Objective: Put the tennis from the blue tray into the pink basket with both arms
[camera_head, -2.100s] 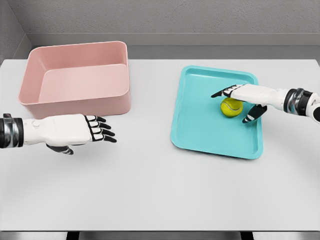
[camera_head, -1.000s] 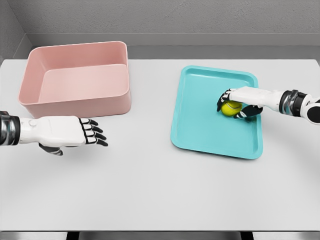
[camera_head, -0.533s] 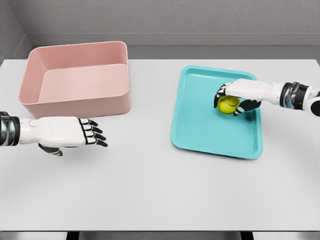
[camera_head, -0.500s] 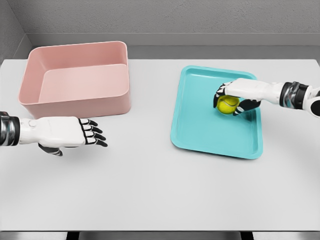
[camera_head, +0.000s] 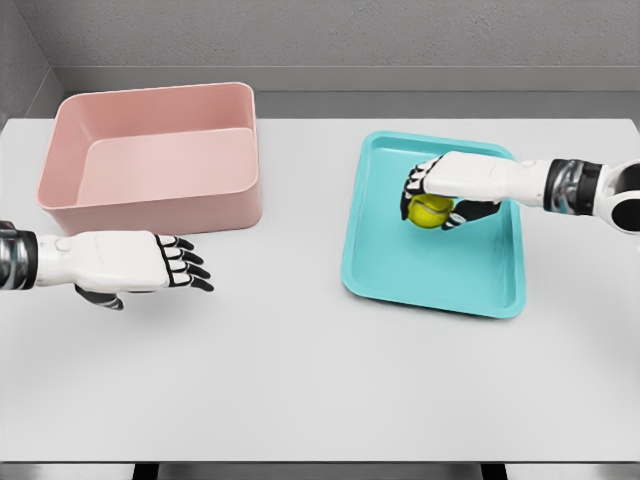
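The yellow tennis ball [camera_head: 430, 211] is held above the blue tray [camera_head: 395, 262], in its upper middle part. My right hand [camera_head: 436, 196] is shut on the ball, fingers curled over its top and thumb under its right side. The pink basket [camera_head: 150, 160] stands at the back left of the table with nothing in it. My left hand [camera_head: 150, 266] hovers in front of the basket, open, fingers pointing right and holding nothing.
The white table [camera_head: 300, 380] reaches from the tray and basket to the front edge. A grey wall [camera_head: 330, 40] closes off the back.
My right hand closed on the ball, lifted it and carried it left over the tray. The left hand drew back a little to the left and has stayed put since.
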You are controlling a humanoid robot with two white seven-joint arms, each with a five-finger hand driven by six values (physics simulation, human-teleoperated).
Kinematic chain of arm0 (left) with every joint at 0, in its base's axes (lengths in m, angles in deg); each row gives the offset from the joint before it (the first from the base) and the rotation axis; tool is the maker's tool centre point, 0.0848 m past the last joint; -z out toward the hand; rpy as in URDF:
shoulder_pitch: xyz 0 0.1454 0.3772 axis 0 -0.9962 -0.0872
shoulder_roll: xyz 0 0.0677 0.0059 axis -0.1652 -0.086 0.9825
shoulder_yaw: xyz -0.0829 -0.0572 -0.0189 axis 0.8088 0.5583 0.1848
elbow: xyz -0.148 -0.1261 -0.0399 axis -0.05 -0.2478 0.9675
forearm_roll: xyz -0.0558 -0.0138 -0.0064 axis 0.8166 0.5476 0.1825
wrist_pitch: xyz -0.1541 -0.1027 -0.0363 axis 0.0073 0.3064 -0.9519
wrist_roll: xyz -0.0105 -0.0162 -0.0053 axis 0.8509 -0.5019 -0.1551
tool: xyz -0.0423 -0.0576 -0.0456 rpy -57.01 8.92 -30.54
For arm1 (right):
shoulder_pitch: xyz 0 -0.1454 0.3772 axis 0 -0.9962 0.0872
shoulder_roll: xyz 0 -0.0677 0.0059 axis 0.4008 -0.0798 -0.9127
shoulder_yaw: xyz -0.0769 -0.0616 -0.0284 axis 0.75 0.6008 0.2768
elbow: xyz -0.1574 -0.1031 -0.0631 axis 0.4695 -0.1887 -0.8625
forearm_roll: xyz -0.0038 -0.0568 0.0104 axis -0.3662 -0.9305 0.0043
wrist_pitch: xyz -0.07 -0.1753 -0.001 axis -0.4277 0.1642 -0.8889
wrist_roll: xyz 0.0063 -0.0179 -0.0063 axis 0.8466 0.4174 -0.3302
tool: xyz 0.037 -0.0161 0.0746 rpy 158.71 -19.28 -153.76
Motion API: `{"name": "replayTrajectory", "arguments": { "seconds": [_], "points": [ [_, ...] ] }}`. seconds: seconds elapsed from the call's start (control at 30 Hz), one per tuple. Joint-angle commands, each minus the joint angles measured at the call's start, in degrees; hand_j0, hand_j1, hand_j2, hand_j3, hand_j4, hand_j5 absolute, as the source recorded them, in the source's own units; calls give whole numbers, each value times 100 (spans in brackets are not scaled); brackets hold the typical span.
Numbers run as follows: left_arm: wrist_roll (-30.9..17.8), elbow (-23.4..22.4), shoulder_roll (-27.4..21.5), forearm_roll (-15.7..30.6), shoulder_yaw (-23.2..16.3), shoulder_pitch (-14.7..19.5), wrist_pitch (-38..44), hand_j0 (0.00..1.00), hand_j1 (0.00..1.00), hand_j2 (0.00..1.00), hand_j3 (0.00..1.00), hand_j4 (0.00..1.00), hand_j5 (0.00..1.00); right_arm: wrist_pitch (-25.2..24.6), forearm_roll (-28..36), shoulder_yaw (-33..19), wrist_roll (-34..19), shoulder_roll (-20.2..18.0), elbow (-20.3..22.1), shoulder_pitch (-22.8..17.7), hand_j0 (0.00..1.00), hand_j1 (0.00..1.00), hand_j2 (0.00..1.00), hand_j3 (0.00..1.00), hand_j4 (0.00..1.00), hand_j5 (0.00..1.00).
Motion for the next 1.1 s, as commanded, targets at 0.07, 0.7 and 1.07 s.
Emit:
{"name": "replayTrajectory", "arguments": {
  "seconds": [0.07,0.7,1.07],
  "points": [
    [-3,-4,-19,29,2,0,12,100,100,100,100,100,100,2,39,19,-5,59,269,0,51,51,51,51,51,51],
    [6,-4,-213,20,2,0,12,100,100,100,100,100,100,-16,39,423,-401,1096,436,229,51,51,51,51,51,51],
    [6,-4,-265,20,2,9,12,100,100,100,100,100,100,-60,39,766,-401,1562,374,264,51,51,51,51,51,51]
  ]
}}
